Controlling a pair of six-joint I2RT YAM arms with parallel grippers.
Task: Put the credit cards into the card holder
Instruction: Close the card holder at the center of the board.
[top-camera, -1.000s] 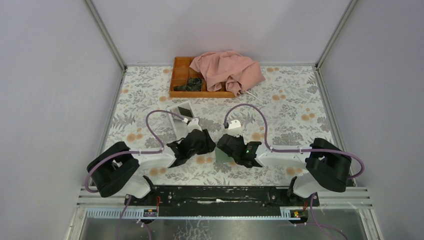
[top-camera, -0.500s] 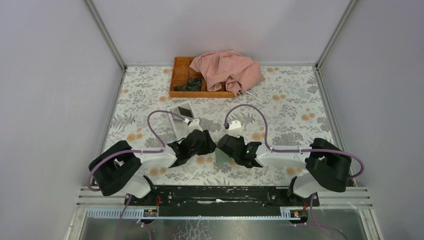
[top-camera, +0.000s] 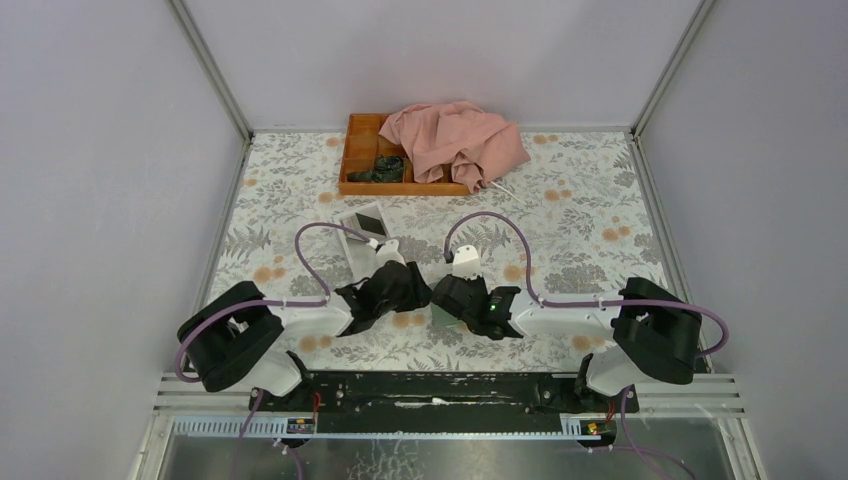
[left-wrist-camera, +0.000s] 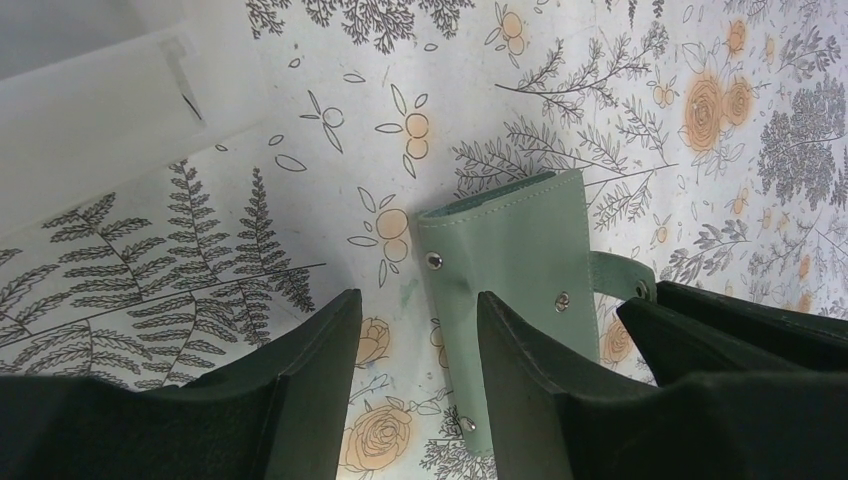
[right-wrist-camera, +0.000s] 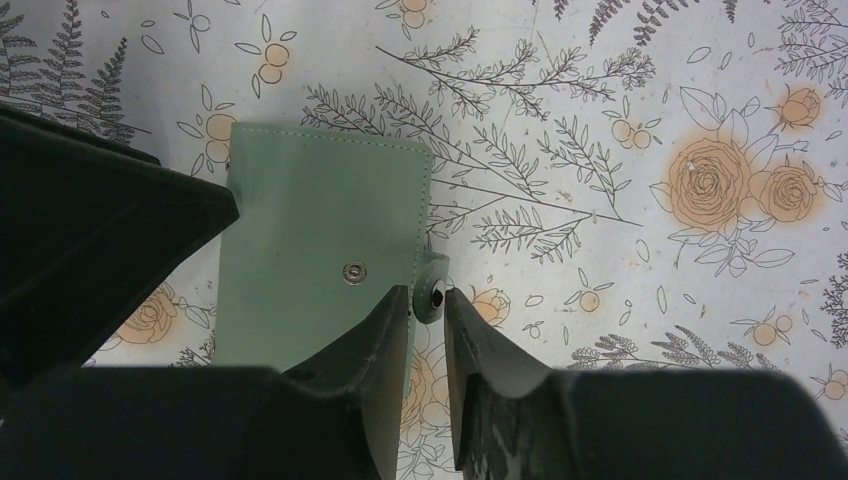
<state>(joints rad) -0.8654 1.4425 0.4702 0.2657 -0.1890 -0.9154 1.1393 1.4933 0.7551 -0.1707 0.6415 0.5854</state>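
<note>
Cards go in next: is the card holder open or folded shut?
Folded shut: card holder shows only its green outside, snap tab unfastened.

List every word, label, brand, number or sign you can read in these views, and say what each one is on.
None can be read.
The card holder shows only plain metal snaps, no brand.
The white box bears a small dark angular mark, not legible as a letter or number.
The orange tray and pink cloth carry no visible text.

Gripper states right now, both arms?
Left gripper: open, holding nothing.
Right gripper: nearly shut around the snap tab of the card holder; grip cannot be told.
</note>
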